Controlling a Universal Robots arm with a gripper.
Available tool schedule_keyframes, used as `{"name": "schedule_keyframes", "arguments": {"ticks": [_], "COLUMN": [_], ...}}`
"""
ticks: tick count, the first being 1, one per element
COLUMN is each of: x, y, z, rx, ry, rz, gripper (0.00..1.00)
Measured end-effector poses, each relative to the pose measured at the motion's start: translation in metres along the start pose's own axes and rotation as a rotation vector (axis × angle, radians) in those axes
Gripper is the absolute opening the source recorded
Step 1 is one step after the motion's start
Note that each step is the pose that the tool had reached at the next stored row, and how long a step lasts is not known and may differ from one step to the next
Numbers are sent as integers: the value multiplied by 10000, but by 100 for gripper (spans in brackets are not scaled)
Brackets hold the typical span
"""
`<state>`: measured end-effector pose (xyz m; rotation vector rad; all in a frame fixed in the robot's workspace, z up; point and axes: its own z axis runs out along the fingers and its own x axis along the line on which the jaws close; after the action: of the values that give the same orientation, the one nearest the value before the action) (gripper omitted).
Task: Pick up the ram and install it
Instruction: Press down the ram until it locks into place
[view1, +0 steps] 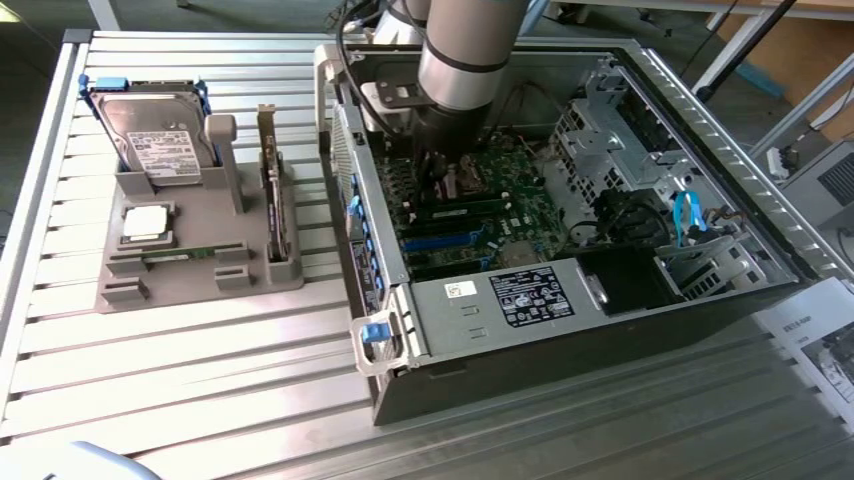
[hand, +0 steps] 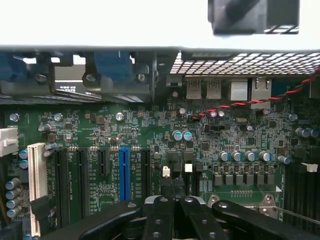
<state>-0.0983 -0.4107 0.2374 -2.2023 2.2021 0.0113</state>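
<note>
The ram (view1: 178, 254), a thin green stick, lies flat in a front slot of the grey holder (view1: 127, 290) on the exterior view's left. It is outside the computer case. My gripper (view1: 447, 185) hangs inside the open case (view1: 601, 310), low over the green motherboard (view1: 514, 190) and far from the ram. In the wrist view the gripper (hand: 174, 200) is shut. Its black fingers (hand: 160, 220) are pressed together and I see nothing between them. They point at the board near the blue expansion slot (hand: 124, 172).
The holder also carries a hard drive (view1: 158, 140), a square silver CPU (view1: 147, 222) and an upright expansion card (view1: 275, 200). Inside the case are the grey power supply (view1: 534, 292), drive cages (view1: 601, 130) and cables (view1: 687, 215). The case walls close in around the arm.
</note>
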Motion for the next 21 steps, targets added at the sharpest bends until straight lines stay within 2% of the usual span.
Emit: {"name": "schedule_keyframes", "arguments": {"ticks": [21], "x": [-10], "y": [-6], "z": [-429], "rx": [-1], "ry": [0], "rz": [1], "gripper": [10]}}
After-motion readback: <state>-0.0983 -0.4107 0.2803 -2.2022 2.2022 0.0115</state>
